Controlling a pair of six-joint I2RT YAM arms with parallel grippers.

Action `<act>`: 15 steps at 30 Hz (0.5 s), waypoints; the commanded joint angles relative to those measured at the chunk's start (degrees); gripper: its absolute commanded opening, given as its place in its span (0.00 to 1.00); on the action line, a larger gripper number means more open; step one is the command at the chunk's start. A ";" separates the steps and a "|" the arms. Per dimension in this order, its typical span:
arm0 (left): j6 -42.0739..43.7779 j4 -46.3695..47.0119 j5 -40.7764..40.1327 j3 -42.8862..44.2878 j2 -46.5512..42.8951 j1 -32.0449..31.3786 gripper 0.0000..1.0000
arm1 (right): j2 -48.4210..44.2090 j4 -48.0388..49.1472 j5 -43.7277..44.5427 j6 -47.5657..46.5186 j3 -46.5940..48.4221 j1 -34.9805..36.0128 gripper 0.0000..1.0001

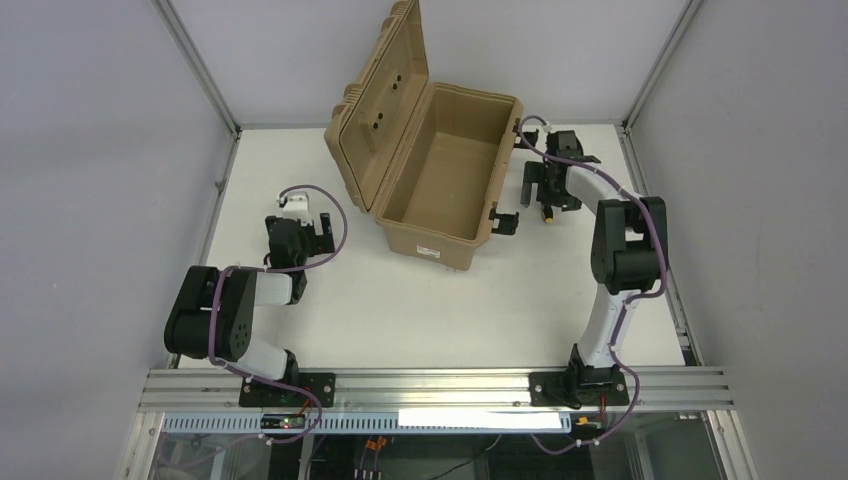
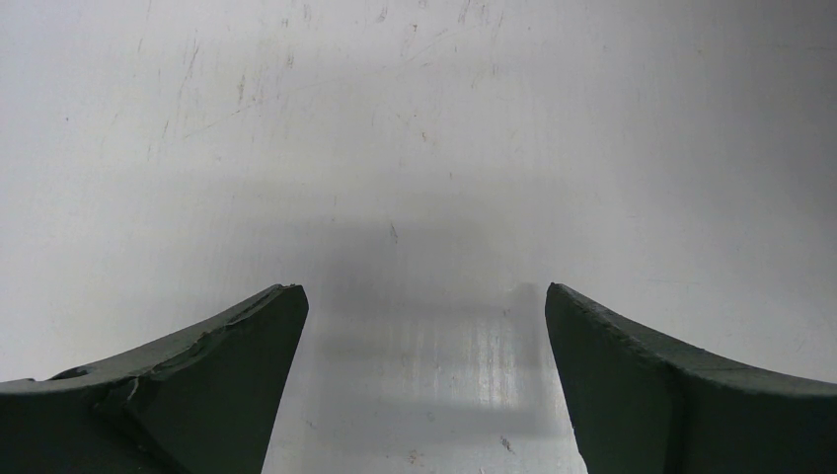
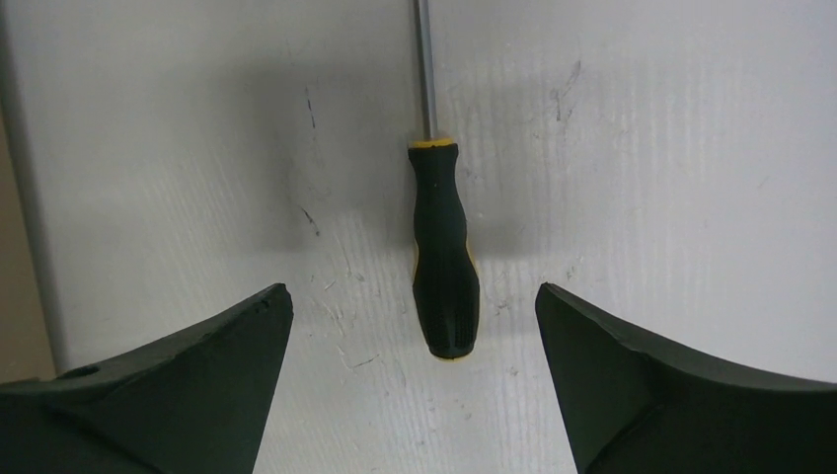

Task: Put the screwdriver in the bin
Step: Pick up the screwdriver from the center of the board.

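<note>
Right of the open bin (image 1: 432,240) the right hand (image 1: 549,193) hangs wide open over the screwdriver (image 3: 442,267) lying on the tabletop (image 1: 450,310); left of it, the left hand (image 2: 424,296) is open too

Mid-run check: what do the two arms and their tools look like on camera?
The left arm and right arm have black joint housings and white links; a purple cable loops along each. The tool fingers are dark, matte, curved wedges with scuffed edges.
</note>
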 commanded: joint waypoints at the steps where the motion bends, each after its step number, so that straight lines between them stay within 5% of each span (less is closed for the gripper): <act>1: -0.49 1.52 -0.23 0.72 0.05 0.66 0.99 | 2.08 2.97 -0.98 0.96 -0.11 -0.53 0.96; 7: -0.51 1.52 -0.24 0.72 0.03 0.66 0.99 | 4.47 2.71 -2.37 1.06 -0.10 -1.09 0.73; 15: -0.47 1.54 -0.26 0.70 0.04 0.66 0.99 | 4.90 2.69 -1.95 0.67 0.34 -1.39 0.29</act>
